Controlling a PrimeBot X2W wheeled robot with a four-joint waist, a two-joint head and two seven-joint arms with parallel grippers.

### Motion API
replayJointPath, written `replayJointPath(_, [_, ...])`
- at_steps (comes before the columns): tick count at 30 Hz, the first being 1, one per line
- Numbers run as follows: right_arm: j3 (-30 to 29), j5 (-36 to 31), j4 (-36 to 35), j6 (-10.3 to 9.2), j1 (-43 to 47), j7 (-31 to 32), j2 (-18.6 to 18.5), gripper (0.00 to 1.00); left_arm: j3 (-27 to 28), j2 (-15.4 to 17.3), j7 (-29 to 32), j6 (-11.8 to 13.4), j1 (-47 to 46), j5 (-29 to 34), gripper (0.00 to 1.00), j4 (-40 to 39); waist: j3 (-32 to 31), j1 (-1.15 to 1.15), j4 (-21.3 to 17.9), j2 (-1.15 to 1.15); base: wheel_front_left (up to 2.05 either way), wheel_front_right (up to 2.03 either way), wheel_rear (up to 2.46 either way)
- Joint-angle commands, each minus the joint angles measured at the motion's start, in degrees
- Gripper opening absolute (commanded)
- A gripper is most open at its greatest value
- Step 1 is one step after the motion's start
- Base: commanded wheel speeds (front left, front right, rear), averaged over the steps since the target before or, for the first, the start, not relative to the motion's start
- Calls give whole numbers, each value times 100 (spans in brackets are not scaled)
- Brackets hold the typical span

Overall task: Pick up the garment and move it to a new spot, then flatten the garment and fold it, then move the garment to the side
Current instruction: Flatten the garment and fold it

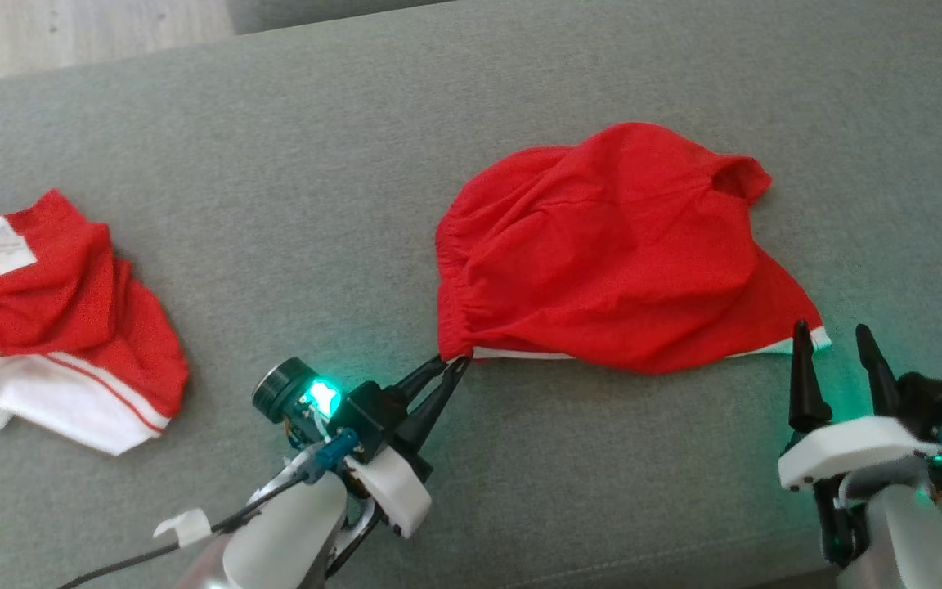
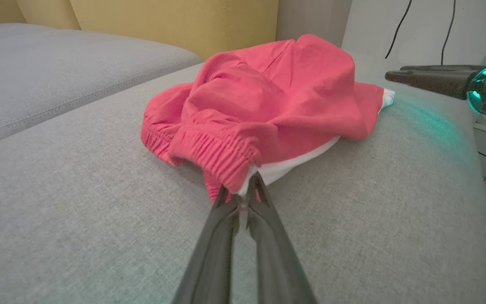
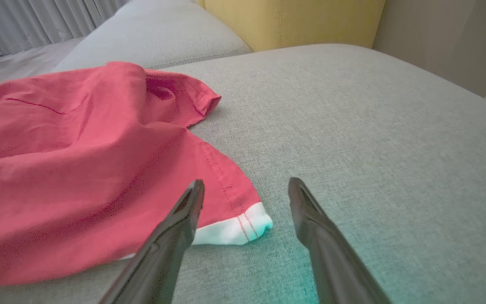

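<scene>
The garment (image 1: 610, 249) is a pair of red shorts with a white side stripe, lying rumpled on the grey sofa cushion (image 1: 471, 106). My left gripper (image 1: 453, 362) is shut on the garment's near left corner, by the gathered waistband (image 2: 217, 154); in the left wrist view its fingers (image 2: 226, 219) pinch the red and white cloth. My right gripper (image 1: 831, 334) stands open just before the garment's near right corner. In the right wrist view that white-edged corner (image 3: 243, 228) lies between its spread fingers (image 3: 184, 215), untouched.
A second red and white garment (image 1: 54, 327) lies crumpled at the cushion's left. The wooden floor (image 1: 70, 33) shows beyond the far edge. Yellow back cushions (image 2: 163, 21) stand behind the seat. Bare grey cushion stretches between the two garments.
</scene>
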Motion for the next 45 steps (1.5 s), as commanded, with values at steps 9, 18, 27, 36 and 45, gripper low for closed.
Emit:
replayJointPath(9, [-231, -330, 705, -4, -435, 370, -32, 100, 197, 82, -72, 99, -80, -56, 0, -382, -63, 0, 168, 0, 0, 0, 0])
replayJointPath(18, [-91, -350, 1142, -4, -601, 435, -32, 100, 217, 110, -74, 114, -52, -72, 0, -454, -76, 0, 96, 0, 0, 0, 0])
replayJointPath(27, [13, -191, 1292, -4, -736, 343, -32, 0, 214, 176, -75, 101, -44, -98, 0, -397, -186, 0, 73, 0, 0, 0, 0])
replayJointPath(36, [-82, -136, 978, -4, -855, 455, -32, 0, 254, 310, -75, 118, 58, -165, 0, -383, -561, 0, -15, 0, 0, 0, 0])
replayJointPath(45, [540, 328, -292, -4, -1069, 1033, -32, 0, 262, 629, 259, 2, -302, -425, 0, -816, -1059, 0, 0, 0, 0, 0, 0])
